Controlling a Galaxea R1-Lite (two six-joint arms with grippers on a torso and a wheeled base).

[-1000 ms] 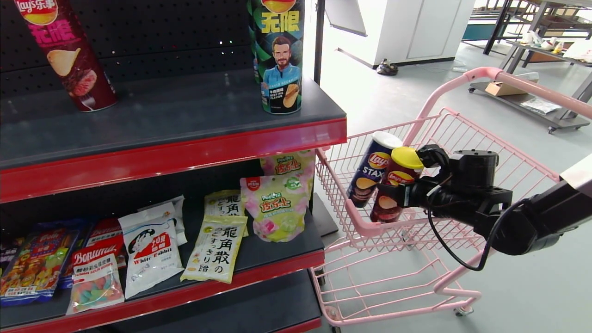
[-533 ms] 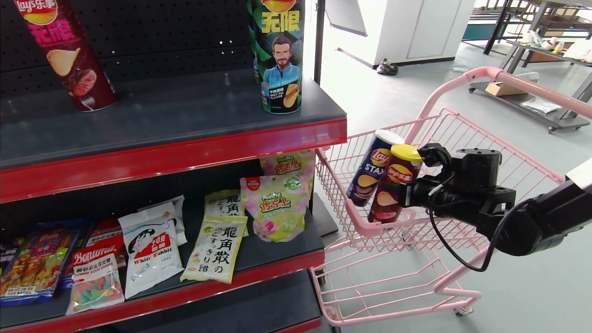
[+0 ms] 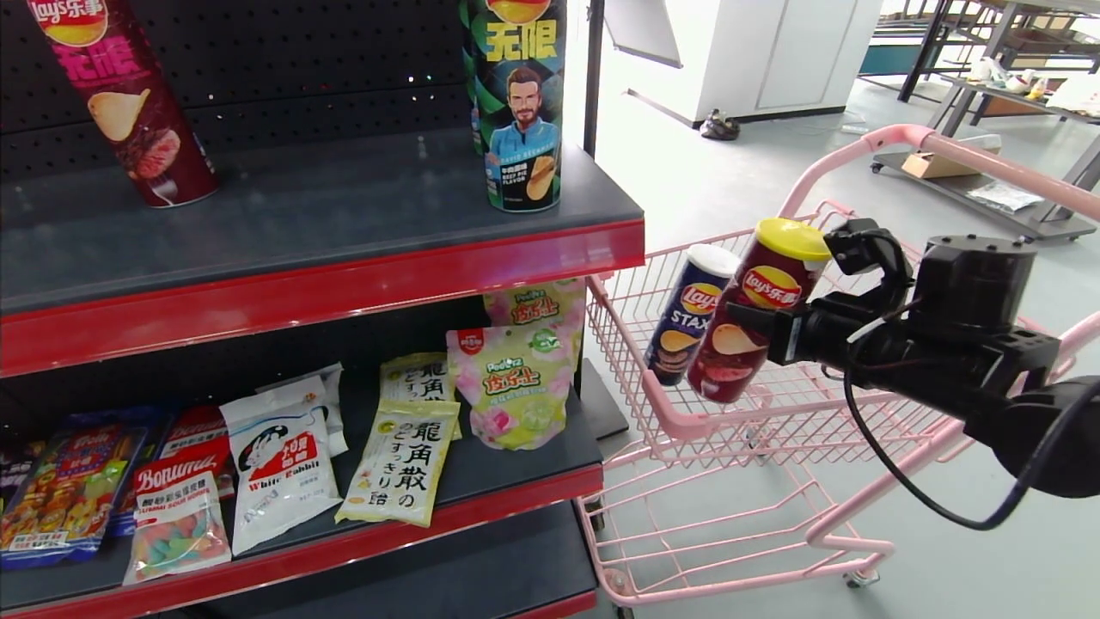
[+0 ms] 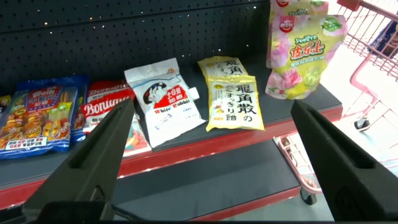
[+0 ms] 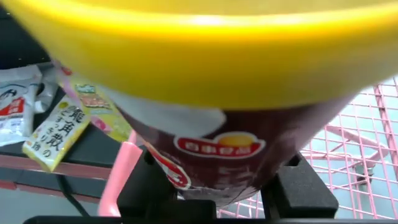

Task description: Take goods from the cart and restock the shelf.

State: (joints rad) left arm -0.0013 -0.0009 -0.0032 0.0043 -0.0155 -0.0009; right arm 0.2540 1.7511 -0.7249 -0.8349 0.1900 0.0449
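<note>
My right gripper (image 3: 795,288) is shut on a maroon chips can (image 3: 730,344) with a yellow lid, held tilted above the front rim of the pink cart (image 3: 679,423). In the right wrist view the same maroon can (image 5: 217,155) sits between the gripper's fingers (image 5: 146,190). A blue chips can (image 3: 687,318) with a white lid leans inside the cart, just beside the held one. The upper shelf (image 3: 344,206) has bare room between a magenta can (image 3: 129,103) and a green can (image 3: 520,112). My left gripper (image 4: 212,104) is open in front of the lower shelf.
Snack bags lie on the lower shelf: a white bag (image 3: 279,468), a yellow bag (image 3: 404,460) and a pink-green pouch (image 3: 516,395). The red shelf edge (image 3: 481,262) juts out close to the cart's front corner. Open floor lies behind the cart.
My right gripper has lifted the maroon can up out of the cart and drawn it a little toward me. The blue can stays in the cart.
</note>
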